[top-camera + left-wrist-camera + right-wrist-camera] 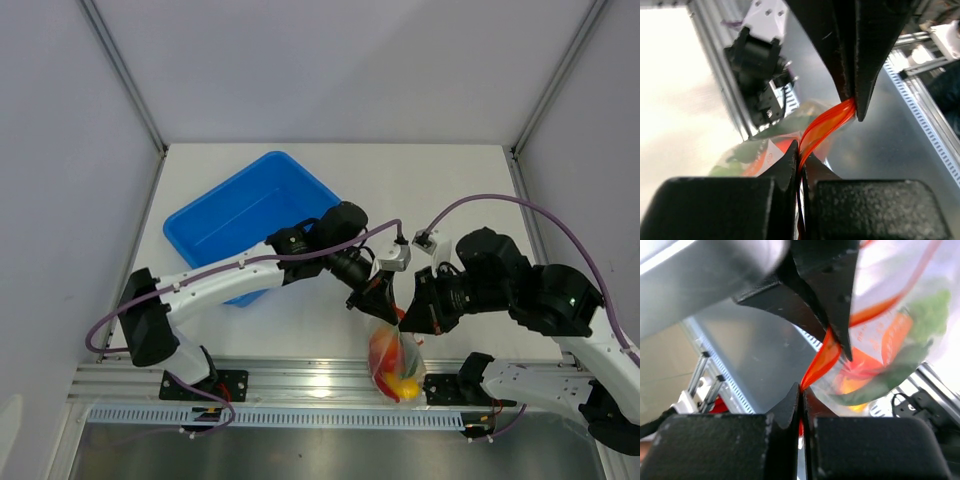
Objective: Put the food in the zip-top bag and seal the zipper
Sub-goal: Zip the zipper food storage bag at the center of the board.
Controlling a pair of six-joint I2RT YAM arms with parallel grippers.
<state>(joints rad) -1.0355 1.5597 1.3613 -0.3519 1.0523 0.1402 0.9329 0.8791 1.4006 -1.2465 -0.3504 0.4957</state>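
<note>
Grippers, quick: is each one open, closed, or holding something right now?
Left gripper: closed, pinching the zipper of the hanging zip-top bag.
Right gripper: closed, pinching the same zipper at another spot.

food (875, 375): blurred inside bag (398, 360) | zipper (827, 122): ends hidden between fingers (785, 170) | right arm (560, 300): cut by frame edge

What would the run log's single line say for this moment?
left hand: shut on zipper | right hand: shut on zipper | zip-top bag: hanging below both | food: inside
</note>
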